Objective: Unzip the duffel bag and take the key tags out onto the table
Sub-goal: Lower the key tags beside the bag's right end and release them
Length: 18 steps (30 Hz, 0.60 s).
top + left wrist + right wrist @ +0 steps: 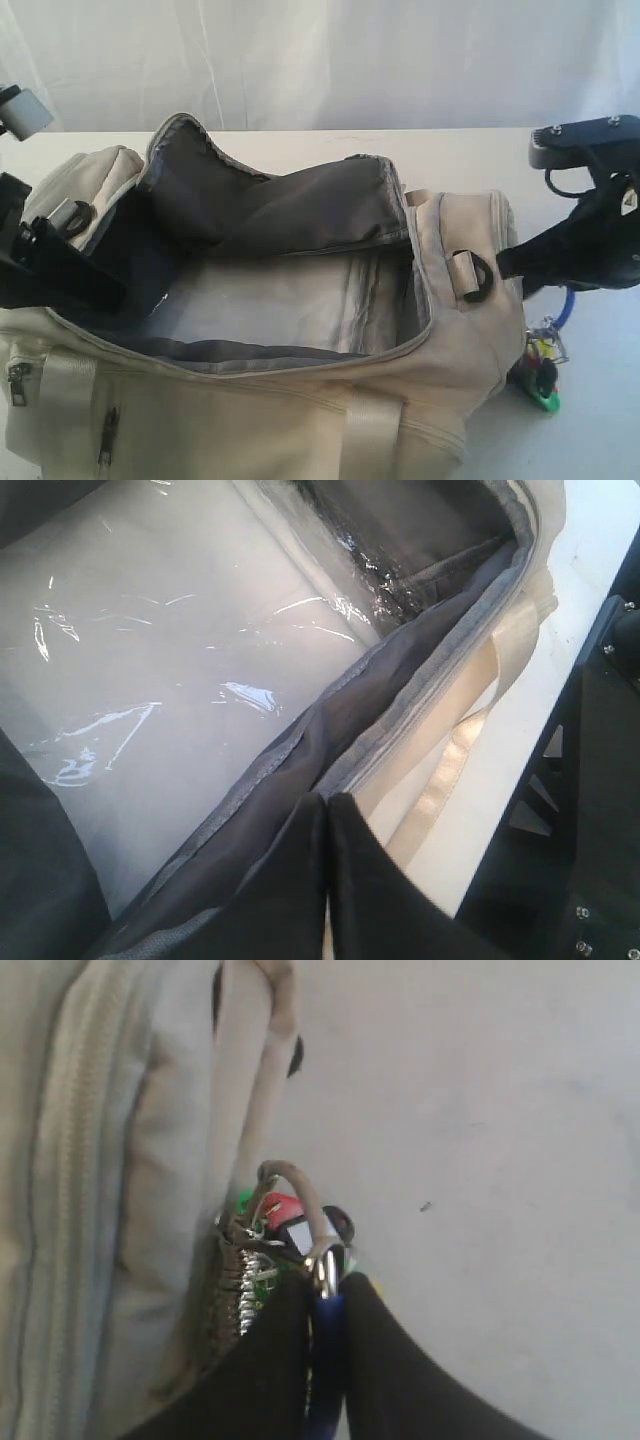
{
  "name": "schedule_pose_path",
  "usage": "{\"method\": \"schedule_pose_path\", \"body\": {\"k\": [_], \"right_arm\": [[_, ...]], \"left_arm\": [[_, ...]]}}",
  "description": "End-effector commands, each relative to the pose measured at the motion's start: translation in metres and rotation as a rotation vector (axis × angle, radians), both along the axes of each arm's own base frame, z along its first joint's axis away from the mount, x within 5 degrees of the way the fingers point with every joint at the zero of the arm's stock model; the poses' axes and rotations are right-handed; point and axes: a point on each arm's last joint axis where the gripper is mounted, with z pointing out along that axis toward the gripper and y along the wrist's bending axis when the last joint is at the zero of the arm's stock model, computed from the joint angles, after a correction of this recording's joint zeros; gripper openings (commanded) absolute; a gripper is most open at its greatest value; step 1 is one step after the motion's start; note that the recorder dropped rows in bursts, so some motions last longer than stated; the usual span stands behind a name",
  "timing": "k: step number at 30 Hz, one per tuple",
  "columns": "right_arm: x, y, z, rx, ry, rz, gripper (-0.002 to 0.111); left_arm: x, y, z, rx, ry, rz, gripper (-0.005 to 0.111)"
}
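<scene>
The cream duffel bag [300,410] lies unzipped on the white table [600,430], its grey-lined flap folded back. A clear plastic sheet [150,660] covers the inside floor. My left gripper [125,295] is inside the bag's left end, shut, with the grey rim [400,700] pinched between its tips. My right gripper [560,288] hangs just off the bag's right end, shut on the blue loop [327,1330] of the key tags [543,372]. The coloured bunch [285,1222] dangles beside the bag wall [100,1160], low over the table [480,1160].
A black D-ring [478,278] and webbing straps [470,730] sit on the bag's end and side. Small zip pockets [108,435] face the front. A black frame [590,810] stands past the table edge. White curtain behind.
</scene>
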Motion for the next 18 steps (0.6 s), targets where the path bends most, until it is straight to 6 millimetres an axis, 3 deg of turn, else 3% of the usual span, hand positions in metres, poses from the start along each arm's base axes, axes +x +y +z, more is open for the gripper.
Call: {"method": "schedule_pose_path", "body": {"k": [1, 12, 16, 18], "right_arm": [[0.010, 0.006, -0.017, 0.116, -0.023, -0.052, 0.000], [0.005, 0.009, -0.048, 0.212, 0.017, -0.137, 0.001], [0.002, 0.010, -0.050, 0.213, 0.046, -0.137, 0.018], [0.001, 0.010, -0.050, 0.213, 0.062, -0.136, 0.034]], "left_arm": [[-0.003, -0.001, 0.001, -0.023, 0.002, -0.005, 0.000], [-0.003, -0.001, 0.001, -0.024, 0.002, -0.005, 0.000], [-0.003, -0.001, 0.001, -0.023, -0.001, -0.008, 0.000], [-0.003, -0.001, 0.002, -0.024, -0.007, -0.012, 0.000]]}}
